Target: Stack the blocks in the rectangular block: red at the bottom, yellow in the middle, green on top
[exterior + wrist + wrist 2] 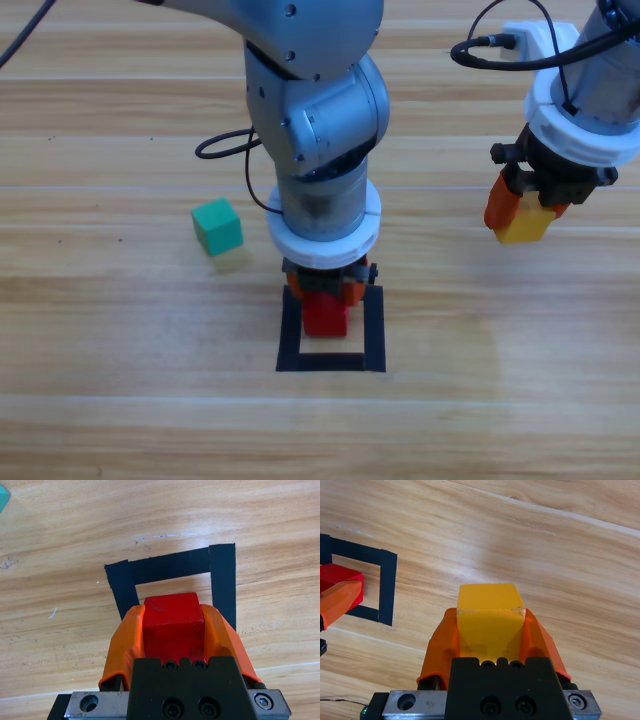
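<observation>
In the middle of the wooden table point(120, 400), inside the black tape square point(374, 330), the red cube point(325, 316) sits between the two orange jaws of the left gripper point(325, 290). The jaws are closed on it from both sides; in the left wrist view the red cube point(173, 625) fills the space between them, and the left gripper point(173, 630) is over the near part of the tape square point(170, 566). I cannot tell if the cube already touches the wood or is a little above it.

The right gripper point(522, 215) holds the yellow cube point(526, 224), well apart from the square, on the right side of the table. In the right wrist view the yellow cube point(490, 611) is pressed between the jaws of the right gripper point(490, 625), and about half of it stands out past them.

The green cube point(217, 226) lies free on the wood, to the left of the square and a little behind it, apart from both grippers.

All three cubes are matte, plain, and of similar size. The green one is turned a little compared to the tape lines.

The left arm comes down from the top edge almost straight, wrist pointing down over the square. The right arm enters at the upper right corner, and its gripper also points down.
</observation>
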Controlling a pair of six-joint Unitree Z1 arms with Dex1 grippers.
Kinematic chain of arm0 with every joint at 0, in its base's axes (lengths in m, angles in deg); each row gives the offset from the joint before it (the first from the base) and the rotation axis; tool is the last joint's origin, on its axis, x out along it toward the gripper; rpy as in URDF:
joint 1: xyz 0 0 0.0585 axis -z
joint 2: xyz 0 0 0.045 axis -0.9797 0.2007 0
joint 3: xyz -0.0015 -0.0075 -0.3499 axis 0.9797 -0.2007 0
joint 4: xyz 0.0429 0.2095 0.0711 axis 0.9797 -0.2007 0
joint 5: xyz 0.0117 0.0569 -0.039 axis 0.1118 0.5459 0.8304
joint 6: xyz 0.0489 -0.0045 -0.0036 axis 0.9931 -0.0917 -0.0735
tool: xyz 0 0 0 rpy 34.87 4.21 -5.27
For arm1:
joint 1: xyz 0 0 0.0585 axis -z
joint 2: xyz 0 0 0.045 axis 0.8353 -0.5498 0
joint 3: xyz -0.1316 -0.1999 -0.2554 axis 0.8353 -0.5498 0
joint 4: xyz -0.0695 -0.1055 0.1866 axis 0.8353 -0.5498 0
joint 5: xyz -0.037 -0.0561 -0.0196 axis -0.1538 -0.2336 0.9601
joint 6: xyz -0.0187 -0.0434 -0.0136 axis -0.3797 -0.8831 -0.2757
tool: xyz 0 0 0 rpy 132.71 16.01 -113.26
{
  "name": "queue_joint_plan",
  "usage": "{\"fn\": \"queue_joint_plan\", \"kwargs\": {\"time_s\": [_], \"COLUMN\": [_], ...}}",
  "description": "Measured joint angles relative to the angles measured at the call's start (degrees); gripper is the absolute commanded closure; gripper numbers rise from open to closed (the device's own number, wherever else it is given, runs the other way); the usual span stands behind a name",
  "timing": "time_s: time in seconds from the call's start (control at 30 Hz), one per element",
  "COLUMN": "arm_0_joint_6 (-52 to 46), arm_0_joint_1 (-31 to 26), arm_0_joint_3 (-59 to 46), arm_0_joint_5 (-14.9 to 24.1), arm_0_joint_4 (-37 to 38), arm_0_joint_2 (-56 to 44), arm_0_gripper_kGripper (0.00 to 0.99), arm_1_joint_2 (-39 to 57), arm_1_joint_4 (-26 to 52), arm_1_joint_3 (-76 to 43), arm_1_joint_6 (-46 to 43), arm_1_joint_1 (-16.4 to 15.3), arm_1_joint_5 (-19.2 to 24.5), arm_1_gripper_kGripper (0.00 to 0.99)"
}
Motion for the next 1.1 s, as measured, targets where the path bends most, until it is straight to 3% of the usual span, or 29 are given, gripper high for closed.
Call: {"fn": "queue_joint_plan", "kwargs": {"time_s": [1.1], "arm_0_joint_6": [-3.4], "arm_0_joint_1": [2.0], "arm_0_joint_3": [0.1], "arm_0_joint_5": [0.3], "arm_0_joint_4": [-0.3], "arm_0_joint_2": [1.1], "arm_0_gripper_kGripper": [0.990], "arm_1_joint_2": [0.0], "arm_1_joint_4": [0.1], "arm_1_joint_3": [0.0], "arm_1_joint_6": [0.0], "arm_1_joint_1": [0.0], "arm_1_joint_5": [0.0], "arm_1_gripper_kGripper": [0.784]}}
